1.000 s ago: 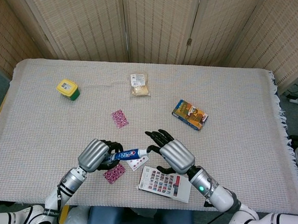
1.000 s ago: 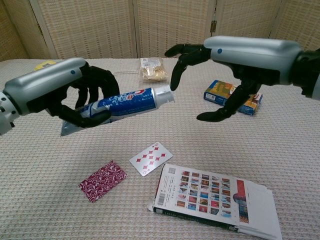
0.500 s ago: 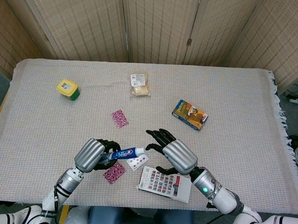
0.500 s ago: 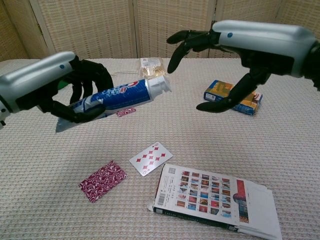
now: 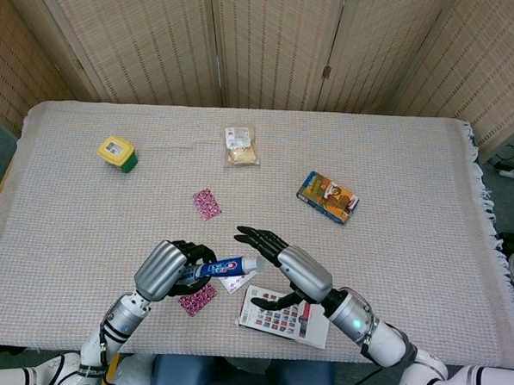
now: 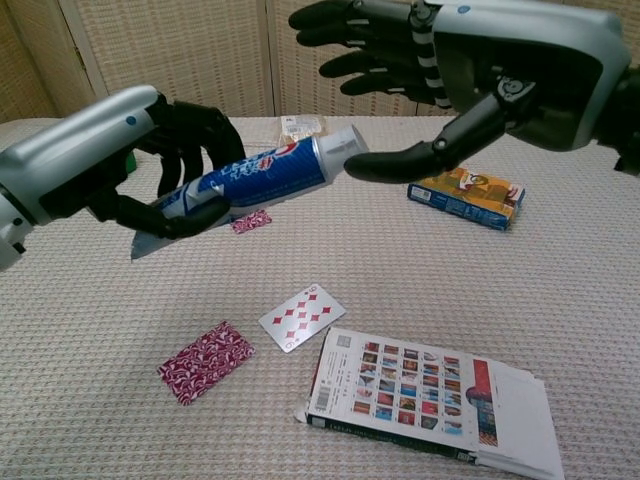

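My left hand (image 5: 168,270) (image 6: 150,160) grips a blue and white toothpaste tube (image 6: 255,180) (image 5: 223,266) in the air above the table's near edge. The tube's white cap end points to the right. My right hand (image 5: 289,270) (image 6: 450,65) hovers open at the cap end, fingers spread over it and the thumb just under it. Whether the thumb touches the cap I cannot tell.
Below the hands lie a face-up playing card (image 6: 302,317), a red-backed card (image 6: 205,361) and a printed booklet (image 6: 430,400). Farther back are another red-backed card (image 5: 206,204), a colourful box (image 5: 327,197), a snack packet (image 5: 240,146) and a yellow-green container (image 5: 118,153).
My left hand has raised the tube and tipped its cap end upward. My right hand has risen and reached left, its fingers spreading over the cap.
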`<state>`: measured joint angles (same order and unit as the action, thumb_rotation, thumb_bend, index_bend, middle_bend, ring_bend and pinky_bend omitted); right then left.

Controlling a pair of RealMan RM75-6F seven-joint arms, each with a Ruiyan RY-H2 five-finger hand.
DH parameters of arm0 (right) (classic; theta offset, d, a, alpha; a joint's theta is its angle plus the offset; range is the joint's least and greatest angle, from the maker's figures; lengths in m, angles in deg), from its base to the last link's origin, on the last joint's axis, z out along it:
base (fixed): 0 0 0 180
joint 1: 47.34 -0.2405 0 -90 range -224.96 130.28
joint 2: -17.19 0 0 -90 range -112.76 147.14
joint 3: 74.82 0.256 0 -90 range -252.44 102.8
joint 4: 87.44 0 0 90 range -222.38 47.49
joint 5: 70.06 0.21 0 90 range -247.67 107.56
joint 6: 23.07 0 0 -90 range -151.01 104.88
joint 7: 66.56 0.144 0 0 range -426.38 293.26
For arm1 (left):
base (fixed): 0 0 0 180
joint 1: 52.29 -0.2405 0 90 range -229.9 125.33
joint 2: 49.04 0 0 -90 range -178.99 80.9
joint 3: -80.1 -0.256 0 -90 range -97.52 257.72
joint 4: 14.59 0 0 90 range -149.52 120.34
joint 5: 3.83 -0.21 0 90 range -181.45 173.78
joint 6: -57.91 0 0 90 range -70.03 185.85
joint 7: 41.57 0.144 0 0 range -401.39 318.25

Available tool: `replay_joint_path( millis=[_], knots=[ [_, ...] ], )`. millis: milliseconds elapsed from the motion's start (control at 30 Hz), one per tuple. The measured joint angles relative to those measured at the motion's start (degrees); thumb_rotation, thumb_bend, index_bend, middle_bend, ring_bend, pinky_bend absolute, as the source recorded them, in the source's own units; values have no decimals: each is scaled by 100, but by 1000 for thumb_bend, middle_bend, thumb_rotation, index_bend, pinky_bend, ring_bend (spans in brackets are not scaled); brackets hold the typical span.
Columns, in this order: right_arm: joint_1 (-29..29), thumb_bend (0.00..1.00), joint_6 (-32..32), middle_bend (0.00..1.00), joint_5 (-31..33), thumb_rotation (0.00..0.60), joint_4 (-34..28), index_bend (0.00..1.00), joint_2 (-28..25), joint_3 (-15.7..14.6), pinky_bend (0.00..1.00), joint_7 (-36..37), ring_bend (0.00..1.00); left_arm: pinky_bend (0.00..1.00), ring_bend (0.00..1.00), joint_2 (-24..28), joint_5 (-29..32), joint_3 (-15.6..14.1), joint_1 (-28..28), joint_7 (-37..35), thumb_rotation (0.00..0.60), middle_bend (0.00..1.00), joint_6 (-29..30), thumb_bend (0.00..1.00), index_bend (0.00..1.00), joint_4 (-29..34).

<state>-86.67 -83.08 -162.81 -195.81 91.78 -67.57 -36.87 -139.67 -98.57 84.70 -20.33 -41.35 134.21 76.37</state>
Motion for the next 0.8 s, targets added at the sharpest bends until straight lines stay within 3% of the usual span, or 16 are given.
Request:
replay_joint_path(
  millis=[167,800],
  knots=[
    [-147,325,-85,0,-136,580,255,0,301,16,0,599,0,684,712,-72,-18,38,10,-29,600,823,47,756,784,-2],
    [-290,325,-324,0,-137,576,619,0,620,7,0,1194,0,684,713,-124,-175,62,3,-129,600,826,228,762,786,48]
  ],
)
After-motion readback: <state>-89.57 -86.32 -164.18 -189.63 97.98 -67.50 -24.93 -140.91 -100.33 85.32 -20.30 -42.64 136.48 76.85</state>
